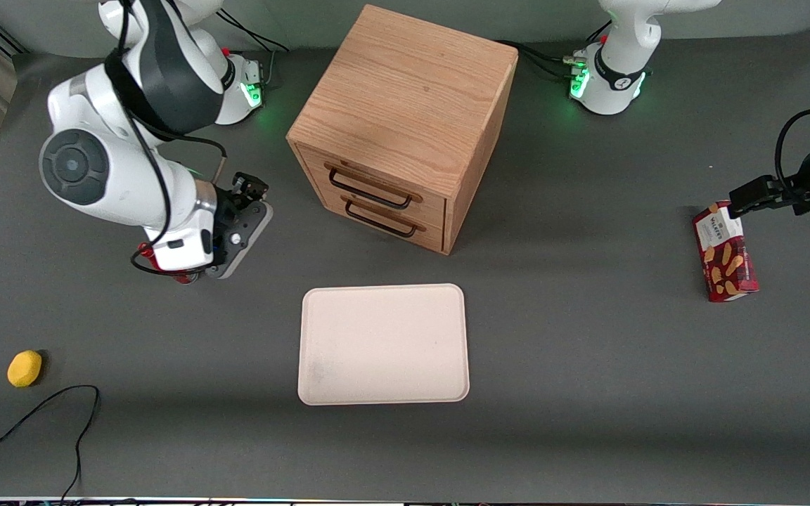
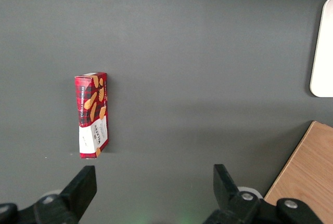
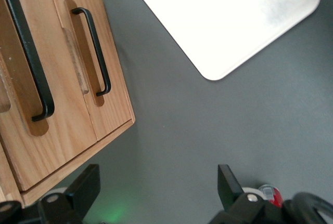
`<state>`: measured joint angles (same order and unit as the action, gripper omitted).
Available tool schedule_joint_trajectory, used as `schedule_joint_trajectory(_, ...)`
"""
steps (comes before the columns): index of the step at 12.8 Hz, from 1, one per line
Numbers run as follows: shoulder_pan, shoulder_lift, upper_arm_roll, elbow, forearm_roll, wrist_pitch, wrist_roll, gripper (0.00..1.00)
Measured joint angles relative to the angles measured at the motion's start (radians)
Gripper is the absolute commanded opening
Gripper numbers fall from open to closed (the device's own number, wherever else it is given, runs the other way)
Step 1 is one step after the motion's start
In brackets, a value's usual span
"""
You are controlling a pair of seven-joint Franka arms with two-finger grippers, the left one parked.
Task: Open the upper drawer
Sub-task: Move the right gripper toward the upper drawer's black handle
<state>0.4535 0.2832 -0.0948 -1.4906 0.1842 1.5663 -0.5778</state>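
Upper drawer (image 1: 370, 184) closed, frame centre, in oak cabinet (image 1: 405, 105) on worktop (image 1: 588, 351). Gripper (image 1: 254, 188) beside cabinet front, fingers open, empty. Risk: two alike handles close together; misaligned approach hooks bottom drawer (image 1: 384, 221) instead.

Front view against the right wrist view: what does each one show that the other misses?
Only the front view shows the cabinet's top, the yellow ball, the red biscuit box and the working arm. Only the right wrist view looks down between the tool's open fingers, held above bare table, beside the cabinet and touching nothing. Both show the upper drawer, shut, the bottom drawer and the tray.
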Motion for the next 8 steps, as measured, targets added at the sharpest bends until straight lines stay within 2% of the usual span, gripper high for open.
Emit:
schedule_joint_trajectory(6, 0.023, 0.039, 0.011, 0.019, 0.001, -0.008, -0.054, 1.0)
schedule_joint_trajectory(8, 0.033, 0.044, 0.019, 0.02, 0.024, -0.023, -0.064, 1.0)
